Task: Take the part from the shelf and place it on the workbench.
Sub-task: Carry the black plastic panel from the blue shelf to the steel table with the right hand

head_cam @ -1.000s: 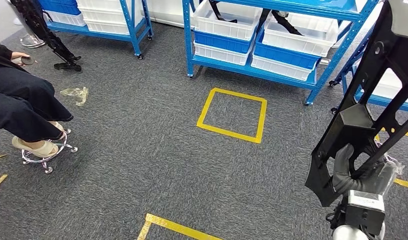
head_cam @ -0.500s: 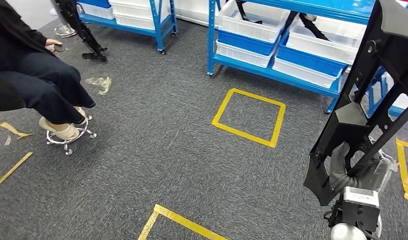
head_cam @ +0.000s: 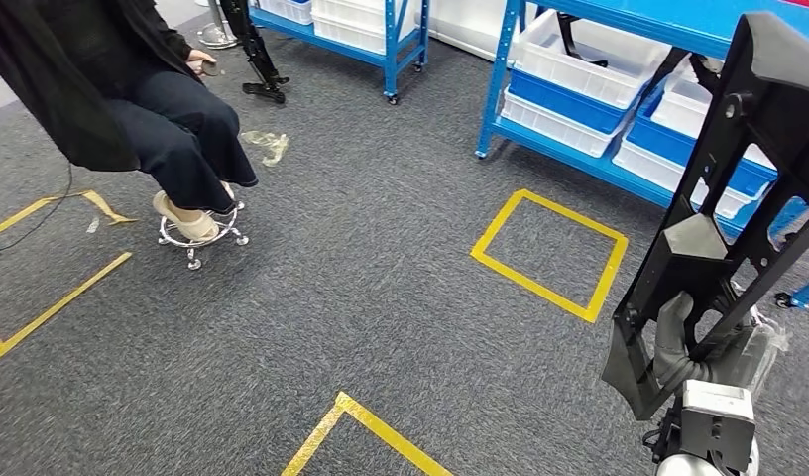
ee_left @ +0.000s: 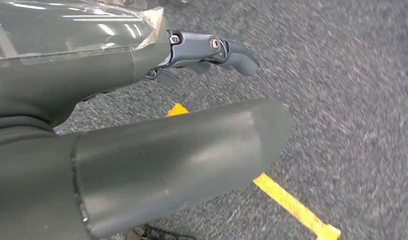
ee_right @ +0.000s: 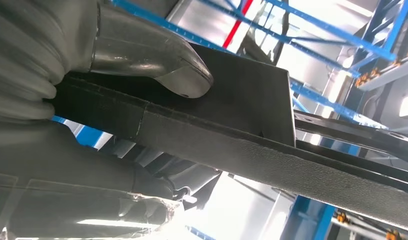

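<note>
1. Right hand (head_cam: pixel 700 342), at about 4 o'clock in the head view: its fingers are wrapped round a lower strut of the part (head_cam: pixel 733 188), thumb pressed on a flat face of it in the right wrist view. The part is off the shelf, carried upright and leaning, its top reaching the upper right corner.
2. Part, judged: a long black open frame, rigid, with a matt textured skin, so probably not slippery. It looks light for its length, yet I hold it near the low end, so the tall end will lever on the wrist. A hold nearer mid-length, on a strut by the solid plate, would steady it.
3. Left hand (ee_left: pixel 142 150): hanging over the carpet (head_cam: pixel 361 297), thumb straight, darker fingers (ee_left: pixel 227 50) loosely extended and apart, nothing in them.
4. Floor: grey short-pile carpet, level, good footing. Yellow tape corner (head_cam: pixel 366 436) at 6 o'clock, yellow tape square (head_cam: pixel 549 253) at 2 o'clock, further tape lines at 9 o'clock.
5. A seated person (head_cam: pixel 133 89) on a stool (head_cam: pixel 197 233) at 10 o'clock, well apart from the part; I judge the tall end needs watching if I turn that way.
6. Far: blue shelf (head_cam: pixel 599 99) at 1 o'clock with white and blue bins (head_cam: pixel 579 84), another rack at 12 o'clock. No bench here, so I judge the carry unfinished.
</note>
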